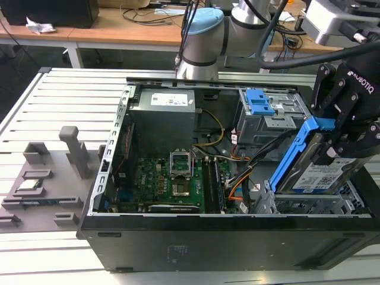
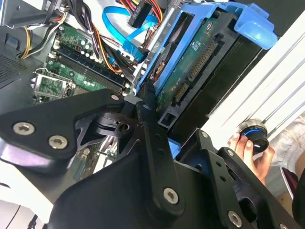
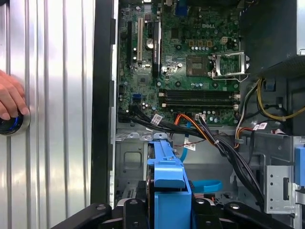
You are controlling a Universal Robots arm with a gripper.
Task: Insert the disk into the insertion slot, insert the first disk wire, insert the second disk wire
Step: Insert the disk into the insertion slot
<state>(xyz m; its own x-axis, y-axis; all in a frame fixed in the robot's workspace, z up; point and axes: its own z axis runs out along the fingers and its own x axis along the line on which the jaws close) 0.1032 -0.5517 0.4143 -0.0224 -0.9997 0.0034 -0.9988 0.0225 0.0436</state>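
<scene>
Gripper [image 1: 333,151], fingers pinching the tilted blue-framed disk [image 1: 316,176], over the insertion slot [image 1: 297,206], three o'clock of the motherboard [image 1: 155,178] in the exterior view

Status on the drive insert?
Gripper shut on the disk. Disk tilted, lower end at the insertion slot, not seated. Second disk wire loops close beside the disk, may snag.
</scene>
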